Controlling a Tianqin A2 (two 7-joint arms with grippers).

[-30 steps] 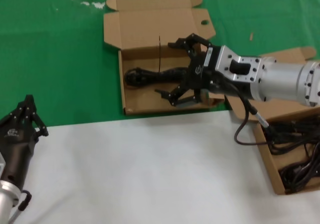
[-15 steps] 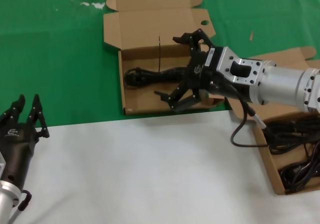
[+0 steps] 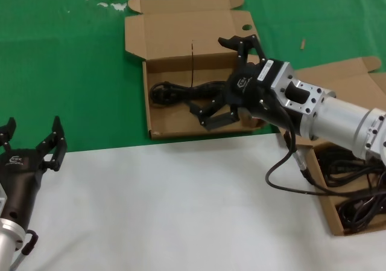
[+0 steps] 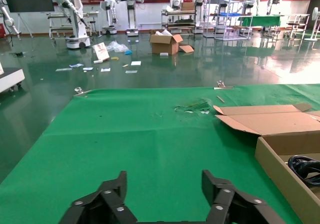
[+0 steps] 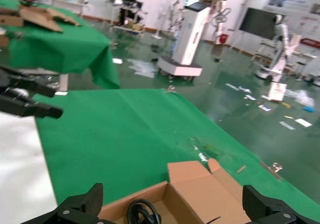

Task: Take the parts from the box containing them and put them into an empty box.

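The shallow mailer box (image 3: 146, 96) with a round hole in its side flap lies open at the back centre. One black cable bundle (image 3: 178, 92) lies across its floor. My right gripper (image 3: 211, 81) is open and empty, hovering over the box's right half, above the bundle's right end. In the right wrist view the gripper (image 5: 172, 204) frames the box's corner (image 5: 192, 184) and the cable's end (image 5: 142, 211). The source box (image 3: 319, 192) at the right edge holds several black cables (image 3: 356, 210). My left gripper (image 3: 33, 129) is open and empty at the near left.
A green cloth (image 3: 72, 72) covers the table's back half and a white cloth (image 3: 169, 210) the front. My right arm's own black cable (image 3: 283, 174) hangs over the white cloth. The left wrist view shows the gripper (image 4: 164, 184) over green cloth, the mailer box's wall (image 4: 280, 164) to one side.
My left gripper has opened from shut. My right gripper has stayed open and drawn back a little from the cable, which stays in the mailer box.
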